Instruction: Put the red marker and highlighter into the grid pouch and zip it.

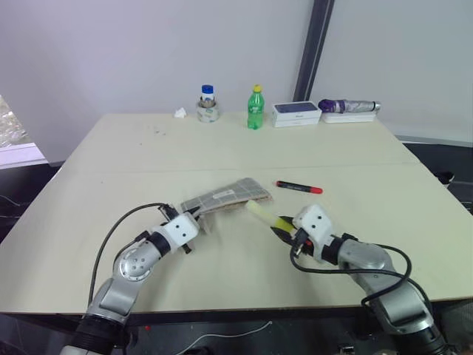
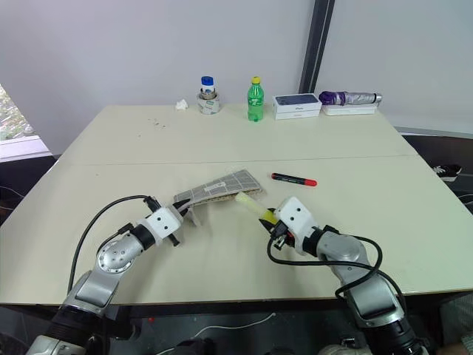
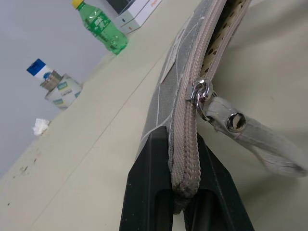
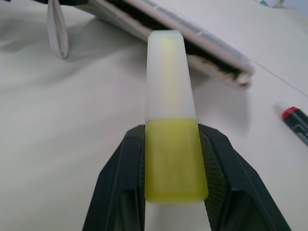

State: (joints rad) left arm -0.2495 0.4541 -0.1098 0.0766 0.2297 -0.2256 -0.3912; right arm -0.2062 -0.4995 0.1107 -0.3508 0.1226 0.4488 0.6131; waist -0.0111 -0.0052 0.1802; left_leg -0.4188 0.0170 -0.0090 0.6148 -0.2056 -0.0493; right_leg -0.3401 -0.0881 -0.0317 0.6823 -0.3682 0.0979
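The grid pouch is lifted at its near end, where my left gripper is shut on the zipper edge; its far end rests on the table and its mouth gapes open. The pull tab hangs beside the zipper. My right gripper is shut on the highlighter, a pale-yellow pen whose translucent cap points at the pouch's open mouth, a short way off it. The red marker lies flat on the table just right of the pouch, untouched.
Along the table's far edge stand a tape roll with a small bottle, a green soda bottle, a white box and a folded purple umbrella. A crumpled scrap lies by the tape.
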